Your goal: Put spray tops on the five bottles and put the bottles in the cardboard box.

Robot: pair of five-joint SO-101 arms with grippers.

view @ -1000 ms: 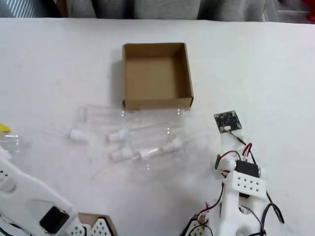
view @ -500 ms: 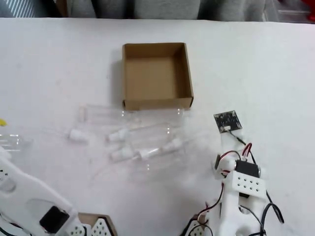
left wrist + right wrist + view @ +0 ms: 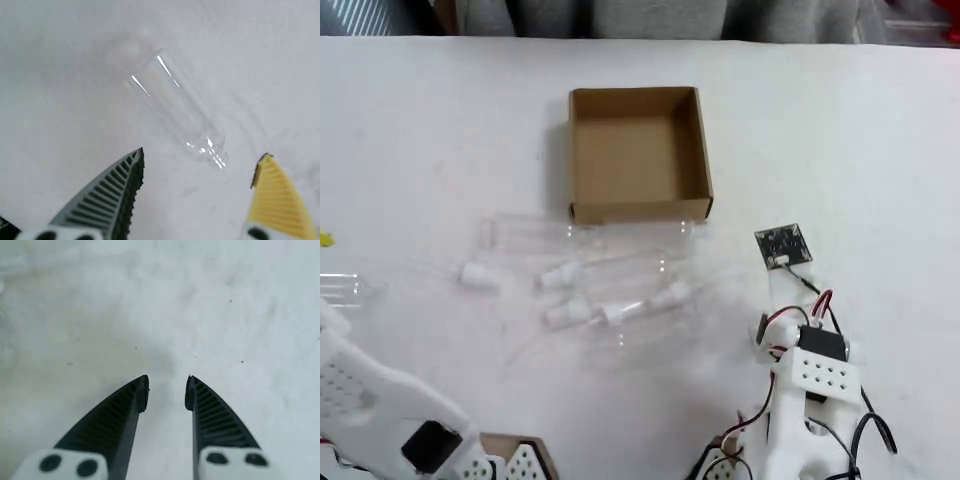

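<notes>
The cardboard box [image 3: 638,150] stands open at the table's middle back. Just in front of it lie several clear bottles [image 3: 620,268], some with white spray tops [image 3: 475,275] on or beside them. One more clear bottle [image 3: 175,112] lies alone at the table's left edge [image 3: 340,288]. My left gripper [image 3: 197,157] hovers open just short of its near end, grey finger on one side and yellow finger [image 3: 272,195] on the other. My right gripper [image 3: 166,385] hangs over bare table, its black fingers a narrow gap apart with nothing between them.
The white right arm [image 3: 808,385] rests at the front right, with a small circuit board [image 3: 782,246] and wires ahead of it. The left arm's base [image 3: 390,410] fills the front left corner. The table is white.
In the high view the left arm's yellow fingertip has shifted toward the back of the table, along the left edge. The right arm and the bottles have not moved.
</notes>
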